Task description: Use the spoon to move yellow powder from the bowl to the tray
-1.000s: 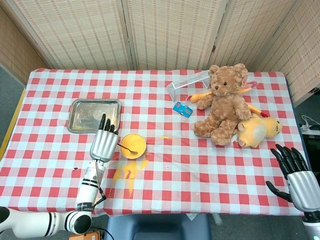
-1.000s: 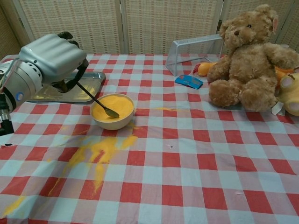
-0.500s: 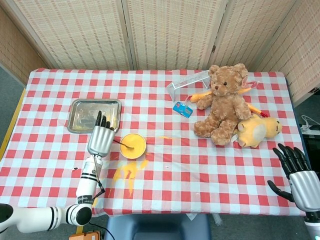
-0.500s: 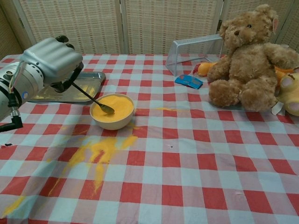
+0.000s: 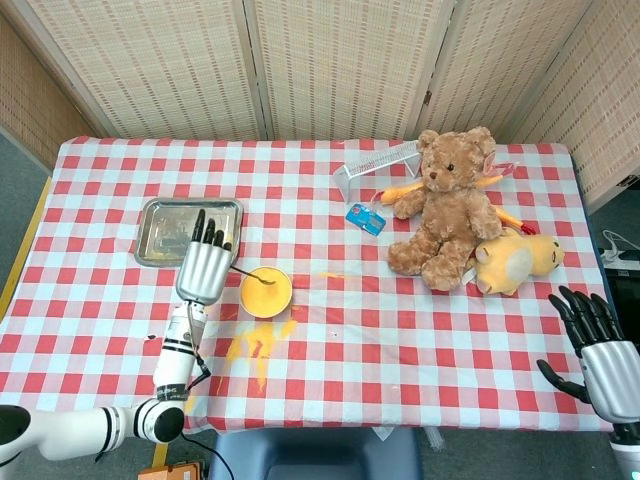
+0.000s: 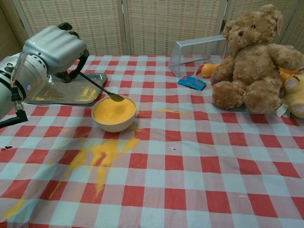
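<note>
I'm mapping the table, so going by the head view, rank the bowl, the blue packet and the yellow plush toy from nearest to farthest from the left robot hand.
From the left robot hand:
1. Bowl, just to its right.
2. Blue packet, mid-table, beside the teddy bear.
3. Yellow plush toy, far right.

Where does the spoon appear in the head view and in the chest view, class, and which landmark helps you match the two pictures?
Head view: the spoon is left of centre, its bowl over the yellow bowl, held by the left hand.
Chest view: the spoon is upper left, its tip above the bowl's far rim.
Shared landmark: the metal tray just behind the bowl.
</note>
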`<action>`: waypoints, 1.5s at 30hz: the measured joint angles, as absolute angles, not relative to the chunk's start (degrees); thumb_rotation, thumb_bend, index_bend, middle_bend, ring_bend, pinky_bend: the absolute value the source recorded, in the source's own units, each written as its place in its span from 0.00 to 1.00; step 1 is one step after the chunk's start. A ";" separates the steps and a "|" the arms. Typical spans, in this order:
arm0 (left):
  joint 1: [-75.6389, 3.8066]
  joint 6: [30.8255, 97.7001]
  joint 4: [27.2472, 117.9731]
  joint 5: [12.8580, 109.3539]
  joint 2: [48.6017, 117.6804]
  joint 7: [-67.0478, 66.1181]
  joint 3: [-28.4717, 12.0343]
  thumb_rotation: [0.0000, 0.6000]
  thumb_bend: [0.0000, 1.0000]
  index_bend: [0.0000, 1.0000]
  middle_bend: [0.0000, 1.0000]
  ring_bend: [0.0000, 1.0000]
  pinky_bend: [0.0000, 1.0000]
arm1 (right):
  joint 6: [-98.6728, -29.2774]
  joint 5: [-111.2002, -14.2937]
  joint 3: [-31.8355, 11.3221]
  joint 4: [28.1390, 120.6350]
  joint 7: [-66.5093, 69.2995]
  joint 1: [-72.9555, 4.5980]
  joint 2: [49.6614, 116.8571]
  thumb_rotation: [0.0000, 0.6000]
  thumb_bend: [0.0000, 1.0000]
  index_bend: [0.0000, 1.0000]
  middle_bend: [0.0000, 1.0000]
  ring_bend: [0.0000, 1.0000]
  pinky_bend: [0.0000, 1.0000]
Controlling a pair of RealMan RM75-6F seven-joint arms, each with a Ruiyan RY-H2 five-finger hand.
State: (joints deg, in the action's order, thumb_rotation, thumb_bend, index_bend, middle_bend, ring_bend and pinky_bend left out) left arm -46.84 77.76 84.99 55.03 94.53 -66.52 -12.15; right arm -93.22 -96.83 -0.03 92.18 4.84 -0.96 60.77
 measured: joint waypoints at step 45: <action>-44.27 76.72 90.73 58.11 91.22 -71.75 -7.28 1.00 0.81 0.83 0.34 0.15 0.02 | -93.99 -97.52 -0.03 92.56 4.16 -0.49 60.81 1.00 0.15 0.00 0.00 0.00 0.00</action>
State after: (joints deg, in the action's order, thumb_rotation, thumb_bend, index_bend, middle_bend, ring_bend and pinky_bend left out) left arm -44.27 76.72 90.73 58.11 91.22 -71.75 -7.28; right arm -93.99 -97.52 -0.03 92.56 4.16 -0.49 60.81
